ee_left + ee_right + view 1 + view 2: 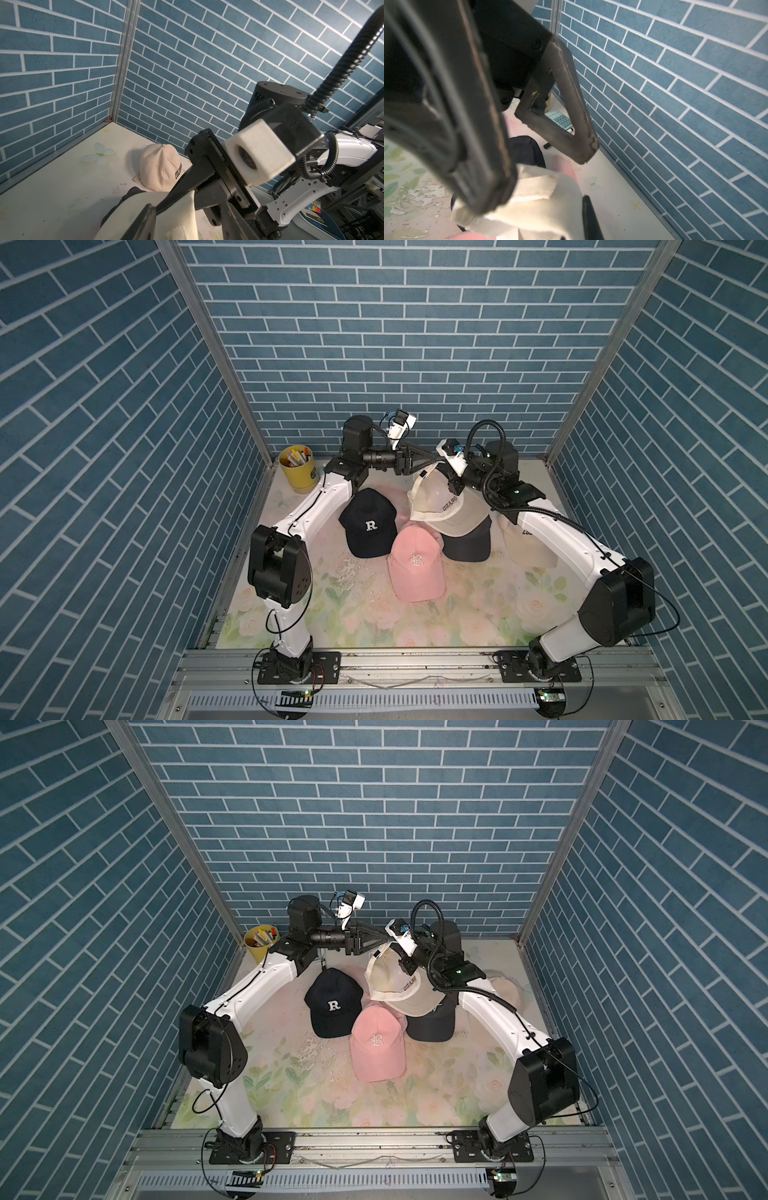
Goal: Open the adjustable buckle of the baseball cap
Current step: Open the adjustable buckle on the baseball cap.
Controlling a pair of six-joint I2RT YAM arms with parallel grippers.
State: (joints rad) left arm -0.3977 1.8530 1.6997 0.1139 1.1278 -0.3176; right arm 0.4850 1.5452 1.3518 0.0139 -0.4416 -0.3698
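Holding the cream cap (444,510) raised above the other hats (370,529), right gripper (164,204) is clamped on its back rim so the strap (535,193) faces the left gripper (538,174), whose jaws stand spread around it, gripping nothing; buckle (422,475) looks unopened.

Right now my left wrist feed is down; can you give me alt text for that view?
Close to the lens, the right gripper, shut, pinches fabric of the cream cap, framed by the open left gripper. Behind, a second cream cap with black lettering lies on the table by blue brick walls.
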